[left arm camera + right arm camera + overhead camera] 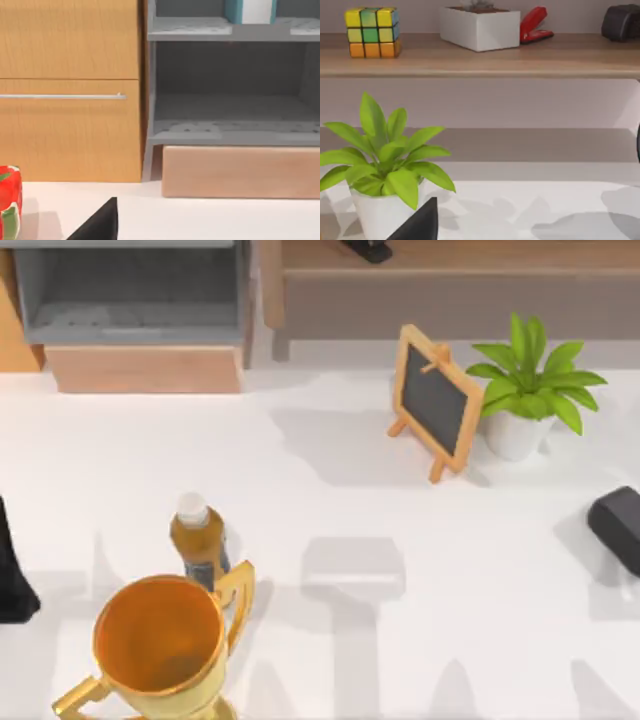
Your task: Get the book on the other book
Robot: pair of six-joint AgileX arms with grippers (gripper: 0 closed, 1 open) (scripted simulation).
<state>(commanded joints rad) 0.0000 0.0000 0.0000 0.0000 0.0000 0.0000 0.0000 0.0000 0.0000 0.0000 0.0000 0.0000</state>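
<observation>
A book (250, 11) with a light teal cover and white page edges stands upright on the upper level of the grey shelf unit (230, 130), seen in the left wrist view; its top is cut off. The other book is out of view. My left gripper (12, 580) is parked at the table's left edge, far from the shelf. At the right edge sits my right gripper (618, 525), also parked. A dark part of each gripper pokes into its own wrist view.
A gold trophy (165, 645) and a brown bottle (198, 540) stand at the front left. A small chalkboard (435, 400) and a potted plant (525, 390) stand at the back right. The grey shelf unit (130, 290) is back left, beside a wooden cabinet (70, 90).
</observation>
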